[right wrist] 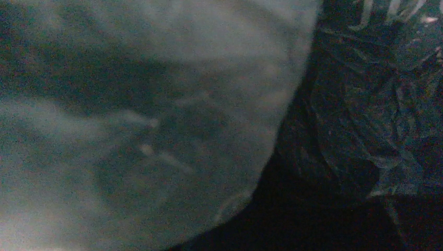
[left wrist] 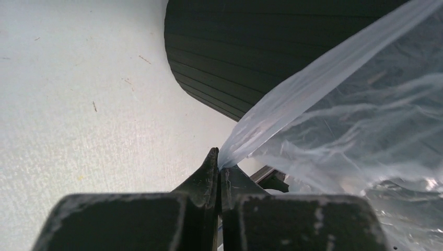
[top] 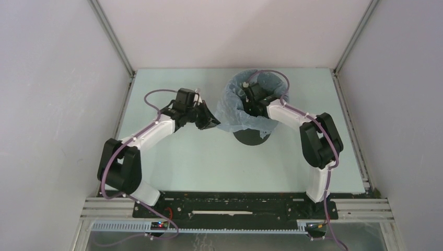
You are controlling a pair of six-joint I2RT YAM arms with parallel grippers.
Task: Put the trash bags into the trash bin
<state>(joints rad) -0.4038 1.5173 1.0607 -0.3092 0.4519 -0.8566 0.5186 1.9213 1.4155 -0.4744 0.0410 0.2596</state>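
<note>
Here, left end effector (left wrist: 218, 163) pinching bag (left wrist: 339, 120), black bin (left wrist: 251, 47)

- plain white walls (top: 230, 31) left, back and right
- pale mint tabletop (top: 209, 167) mid-frame, evenly lit
- silver posts (top: 113, 36) in both upper corners
- black rail (top: 271, 206) along the bottom

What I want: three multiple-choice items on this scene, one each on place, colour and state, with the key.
1. The right jaws are: A on the table; B down in the trash bin; C above the arm bases.
2. The bin is: A white; B red; C black.
3. The left jaws are: A shut on the trash bag; B wide open; C shut, empty.
Key: B, the right arm reaches into its mouth; C, its wall is black; A, film is pinched between them.
</note>
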